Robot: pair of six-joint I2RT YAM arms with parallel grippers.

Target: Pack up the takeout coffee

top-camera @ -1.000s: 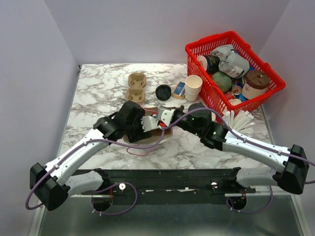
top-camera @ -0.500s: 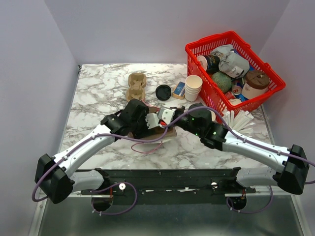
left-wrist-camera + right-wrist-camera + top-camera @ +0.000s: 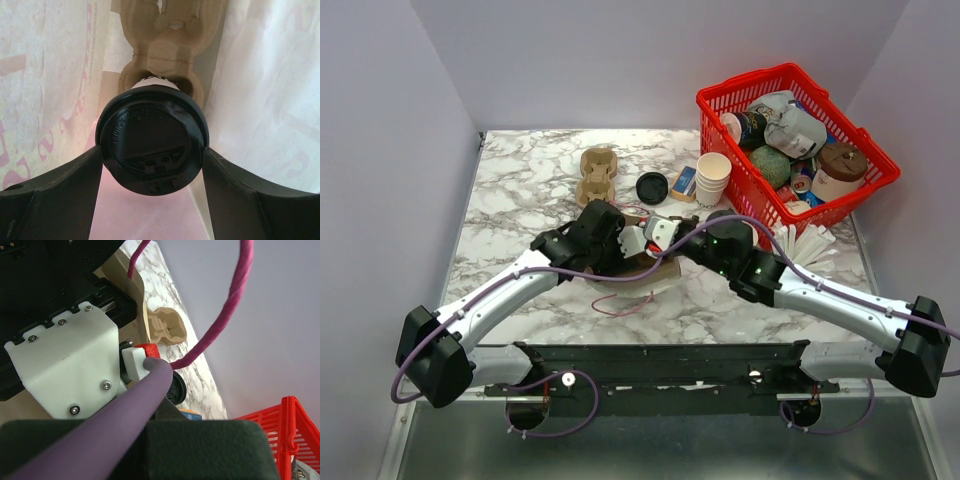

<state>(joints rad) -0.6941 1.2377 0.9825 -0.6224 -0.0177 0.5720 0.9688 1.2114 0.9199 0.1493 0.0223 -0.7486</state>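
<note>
Coffee (image 3: 152,142) is clamped at its black lid between the fingers (image 3: 50,200) of the left gripper (image 3: 152,155), with one finger pressed to each side of the rim. The cup is held inside a paper bag (image 3: 45,75), whose pale walls with pink lettering are seen on both sides of it. Just beyond the cup, within the bag, a cardboard carrier (image 3: 167,45) is seen. The cup's white body is met by the carrier's near socket, though whether it is seated there cannot be told.

The right gripper (image 3: 648,243) is clenched and is placed just beside the left one at the bag's mouth; what it pinches, if anything, is hidden. A red cord (image 3: 239,285) is seen arcing past the right wrist.

Farther back on the marble table (image 3: 520,190), a second carrier (image 3: 597,175), a loose black lid (image 3: 652,187) and a stack of white cups (image 3: 713,178) are set in a row. A red basket (image 3: 745,80) filled with sundry goods is placed at the far right corner
</note>
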